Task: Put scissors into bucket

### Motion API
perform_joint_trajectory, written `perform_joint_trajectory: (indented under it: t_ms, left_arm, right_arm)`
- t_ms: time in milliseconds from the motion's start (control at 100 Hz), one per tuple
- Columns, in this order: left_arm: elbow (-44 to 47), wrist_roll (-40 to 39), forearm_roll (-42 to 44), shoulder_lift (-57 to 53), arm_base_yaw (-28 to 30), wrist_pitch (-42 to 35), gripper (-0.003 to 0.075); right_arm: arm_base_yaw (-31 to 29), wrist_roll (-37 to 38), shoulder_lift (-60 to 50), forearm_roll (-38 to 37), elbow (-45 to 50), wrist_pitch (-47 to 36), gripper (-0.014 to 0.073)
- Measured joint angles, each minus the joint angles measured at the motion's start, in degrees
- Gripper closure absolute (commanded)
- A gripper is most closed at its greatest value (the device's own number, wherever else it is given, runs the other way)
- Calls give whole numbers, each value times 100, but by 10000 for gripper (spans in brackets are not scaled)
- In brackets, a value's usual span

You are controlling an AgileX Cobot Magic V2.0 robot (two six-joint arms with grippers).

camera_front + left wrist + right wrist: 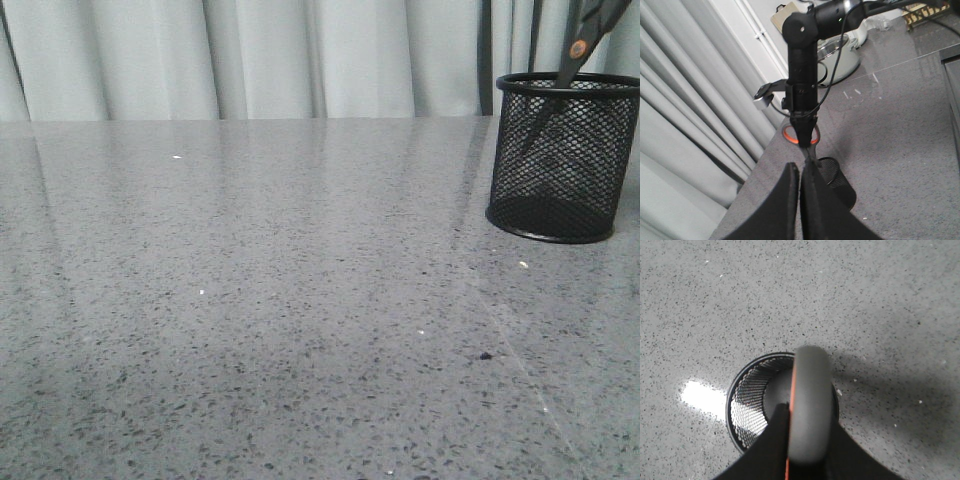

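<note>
The black wire-mesh bucket (563, 160) stands upright at the table's far right. The scissors (577, 47) hang point-down over it, orange pivot just above the rim, blade tips inside the mesh. In the right wrist view my right gripper (807, 420) is shut on the grey scissors handle (810, 390), straight above the bucket's mouth (747, 410). The left wrist view shows that gripper (802, 131) holding the orange-lined loop (789, 135) above the bucket (837, 182). My left gripper (800, 167) is shut and empty, hovering apart from the bucket.
Pale curtains (250, 60) hang right behind the table's far edge, close to the bucket. A white pot (840, 57) with cables sits further along the grey speckled table (300, 300).
</note>
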Motion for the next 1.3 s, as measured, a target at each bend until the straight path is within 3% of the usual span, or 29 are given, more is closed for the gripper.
perform_joint_trajectory:
  t_ms: [150,440,620,940,1010,1110,1300]
  left_arm:
    - [9,0,-64,0,0,0,740]
    - [9,0,-126,0,0,0,740]
    - [9,0,-126,0,0,0,740]
    - [41,0,-126,0,0,-295,740]
    - [135,-73,-57,-20,0,-671,740]
    - [443,-464,297,-164,0,-1380,740]
    - [1714,-1272,944,-846,0,-2684,740]
  right_arm:
    - [0,0,256,59,0,-21,634]
    - [0,0,383,93,0,-158,365]
    - [0,3,383,116,-37,-400,300]
    - [0,12,383,114,-551,-826,312]
    - [0,12,383,127,-773,-815,399]
    - [0,12,250,200,-916,-692,670]
    - [0,-124,-738,212,-273,-825,638]
